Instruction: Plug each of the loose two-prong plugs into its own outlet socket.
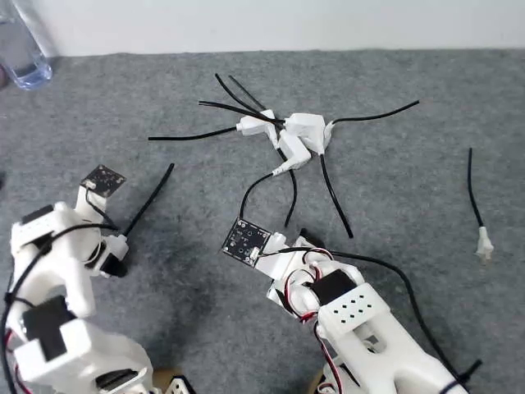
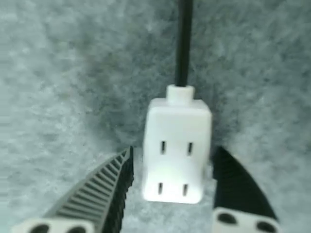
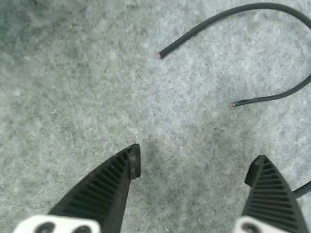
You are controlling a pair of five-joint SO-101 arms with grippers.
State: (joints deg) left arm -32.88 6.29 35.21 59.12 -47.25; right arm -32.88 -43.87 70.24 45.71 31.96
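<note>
A white outlet socket [image 2: 177, 150] with two pairs of slots sits between the fingers of my left gripper [image 2: 172, 160], which is closing on its sides. Its black cord [image 2: 183, 43] runs straight away from it. From above, this socket [image 1: 115, 246] is at the left arm's tip, low on the left. My right gripper [image 3: 194, 165] stands open over bare carpet, with two black cord ends [image 3: 163, 54] beyond it. A cluster of white plugs and sockets [image 1: 291, 135] with black cords lies at the centre back. One loose white plug [image 1: 484, 244] lies far right.
Grey carpet [image 1: 394, 189] covers the table. A clear bottle [image 1: 20, 49] stands at the back left corner. Black cords [image 1: 332, 193] trail from the cluster toward the right arm [image 1: 344, 308]. A white wall runs along the back edge.
</note>
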